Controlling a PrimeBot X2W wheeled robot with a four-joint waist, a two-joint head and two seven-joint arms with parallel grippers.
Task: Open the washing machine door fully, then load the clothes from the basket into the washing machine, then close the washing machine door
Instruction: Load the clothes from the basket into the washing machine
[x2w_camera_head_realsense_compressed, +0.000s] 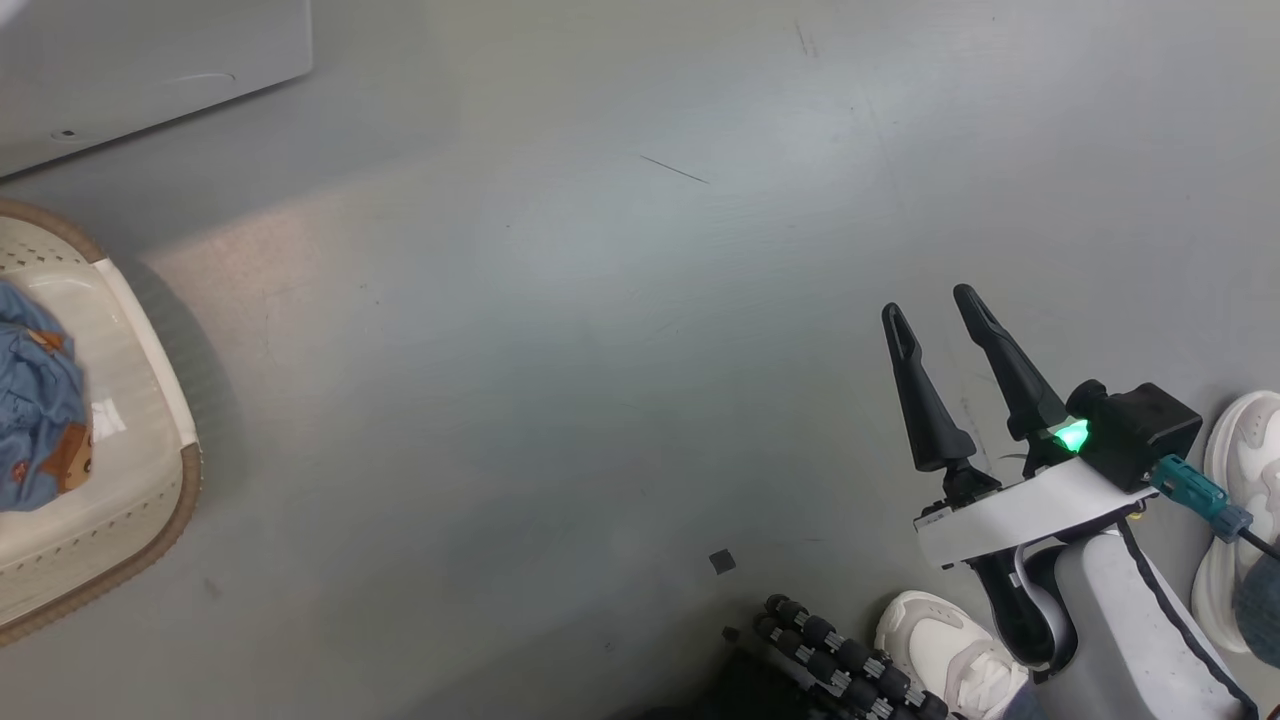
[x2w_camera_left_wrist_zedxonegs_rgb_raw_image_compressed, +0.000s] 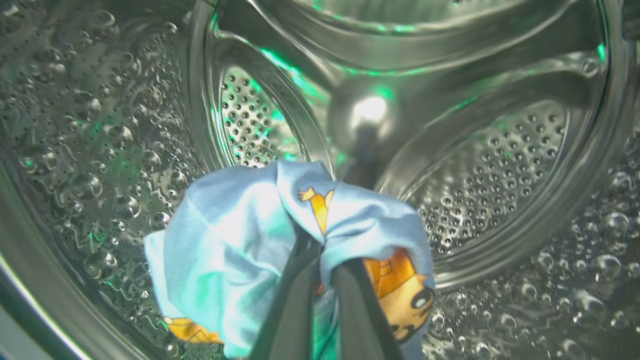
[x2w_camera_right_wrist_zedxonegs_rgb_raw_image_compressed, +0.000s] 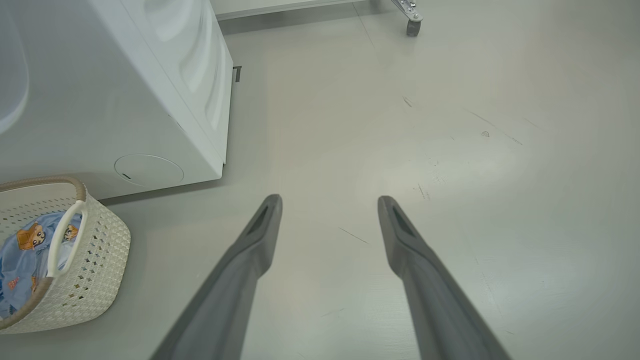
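Observation:
Inside the washing machine's perforated steel drum (x2w_camera_left_wrist_zedxonegs_rgb_raw_image_compressed: 500, 165), my left gripper (x2w_camera_left_wrist_zedxonegs_rgb_raw_image_compressed: 322, 250) is shut on a light-blue garment with orange bears (x2w_camera_left_wrist_zedxonegs_rgb_raw_image_compressed: 235, 250), which hangs bunched over its fingertips. More of the clothes (x2w_camera_head_realsense_compressed: 40, 410) lie in the cream basket (x2w_camera_head_realsense_compressed: 150, 420) at the left of the head view, also the basket (x2w_camera_right_wrist_zedxonegs_rgb_raw_image_compressed: 100, 245) in the right wrist view. The white washing machine (x2w_camera_right_wrist_zedxonegs_rgb_raw_image_compressed: 125, 100) stands behind the basket. My right gripper (x2w_camera_head_realsense_compressed: 935, 305) hovers open over bare floor at the lower right, its gripper (x2w_camera_right_wrist_zedxonegs_rgb_raw_image_compressed: 330, 200) holding nothing. The washing machine door is out of view.
A person's white shoes (x2w_camera_head_realsense_compressed: 950, 650) stand close by my right arm, another shoe (x2w_camera_head_realsense_compressed: 1240, 500) at the right edge. A black wheel with rows of small rollers stands by them. A castor wheel (x2w_camera_right_wrist_zedxonegs_rgb_raw_image_compressed: 411, 20) stands far off on the grey floor.

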